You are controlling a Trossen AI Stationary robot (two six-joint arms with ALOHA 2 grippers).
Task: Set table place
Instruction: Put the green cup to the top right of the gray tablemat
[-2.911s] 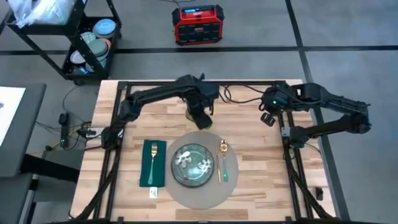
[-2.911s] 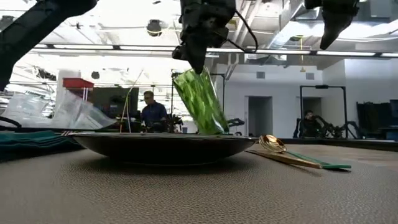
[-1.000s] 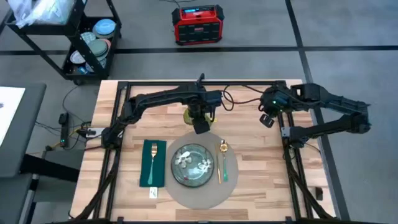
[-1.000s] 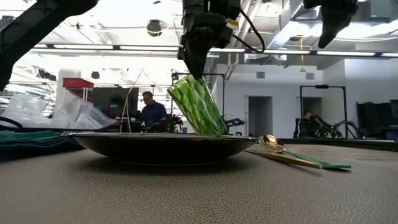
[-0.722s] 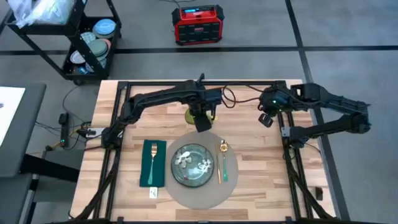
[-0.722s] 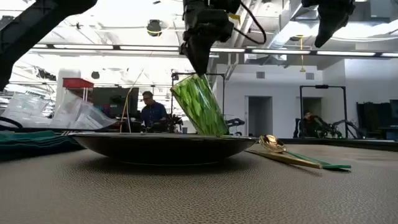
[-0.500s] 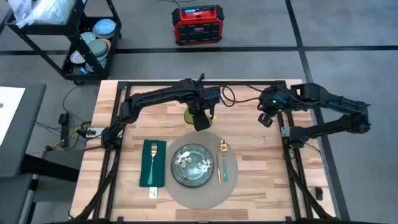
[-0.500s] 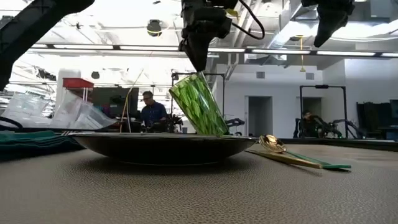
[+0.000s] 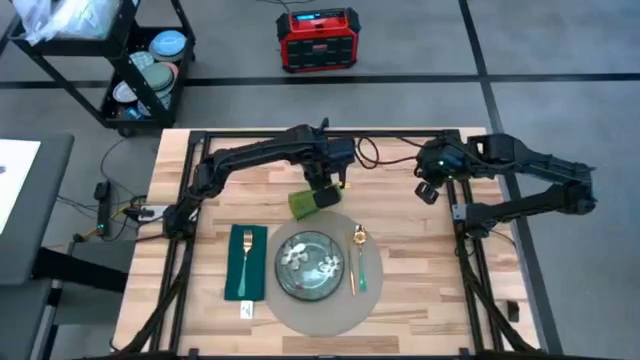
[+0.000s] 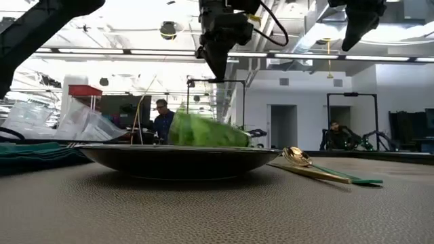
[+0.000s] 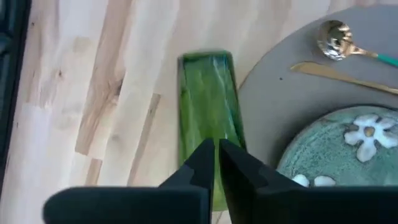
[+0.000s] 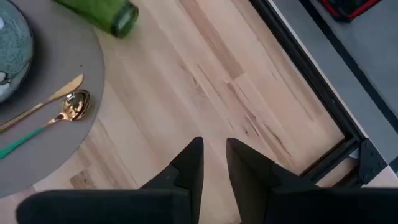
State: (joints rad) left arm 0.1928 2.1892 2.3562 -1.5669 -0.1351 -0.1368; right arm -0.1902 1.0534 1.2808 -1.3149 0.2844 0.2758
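The desk (image 9: 420, 260) is light wood with a smooth top and black metal rails. The round grey placemat (image 10: 271, 210) looks rough and bumpy up close. The green glass (image 11: 208, 118) is shiny and see-through. The plate (image 11: 348, 155) is glossy. The gold spoon (image 12: 73, 104) is shiny metal. The napkin (image 9: 246, 262) looks like soft cloth.

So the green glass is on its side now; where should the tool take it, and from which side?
Probably around the middle of its body, coming straight down. The green glass lies flat on the table at the placemat's far edge, so its rim no longer faces up. Jaws set across its width, square to its long axis, should stop it rolling. The left tool hangs just above it.
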